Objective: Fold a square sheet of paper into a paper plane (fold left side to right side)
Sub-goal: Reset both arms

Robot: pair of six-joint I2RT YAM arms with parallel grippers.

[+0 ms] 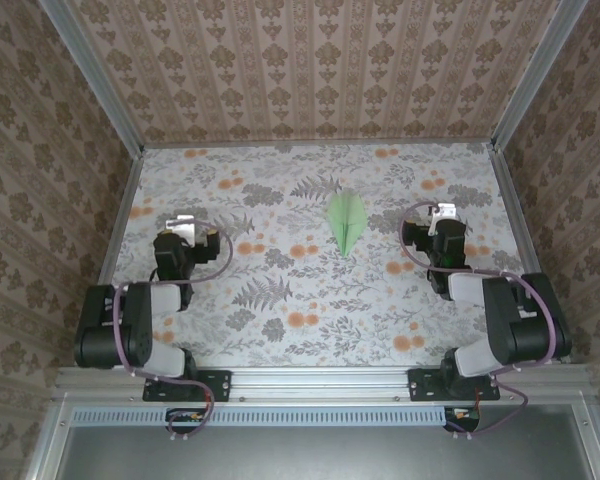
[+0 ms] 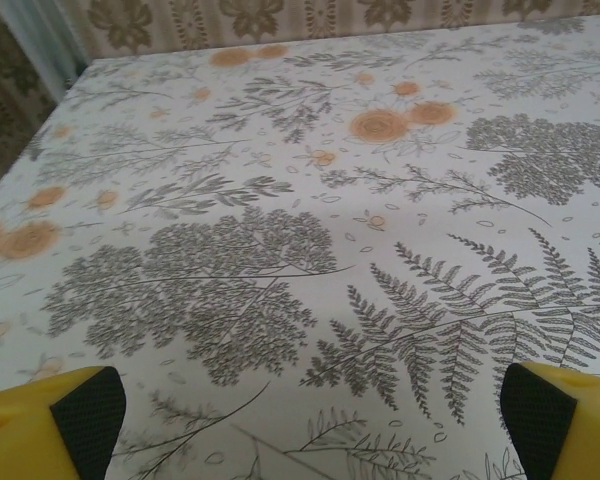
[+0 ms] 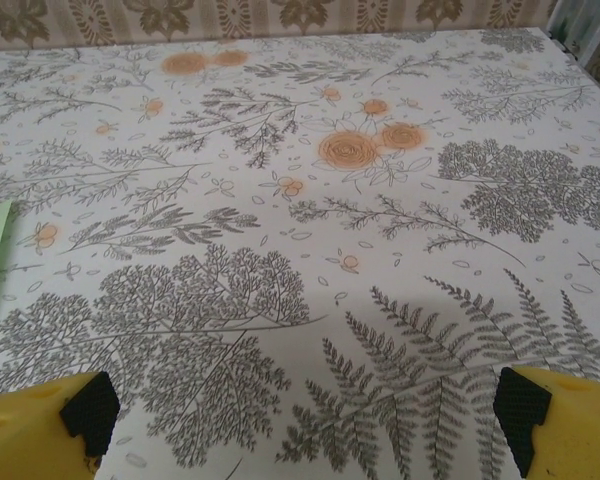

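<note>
Overhead — floral tabletop (image 1: 280,300) (wallpapered walls (image 1: 320,60)) bears paper plane (image 1: 346,220).

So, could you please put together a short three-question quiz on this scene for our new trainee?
1. True or false: the left gripper is shut on the paper plane.
2. The plane lies: A) between the two grippers, touching neither; B) held by one gripper; C) held by both.
3. Fill in: the plane's paper is pale ____.
Key: 1 false, the left gripper and right gripper are both open; 2 A; 3 green.
</note>
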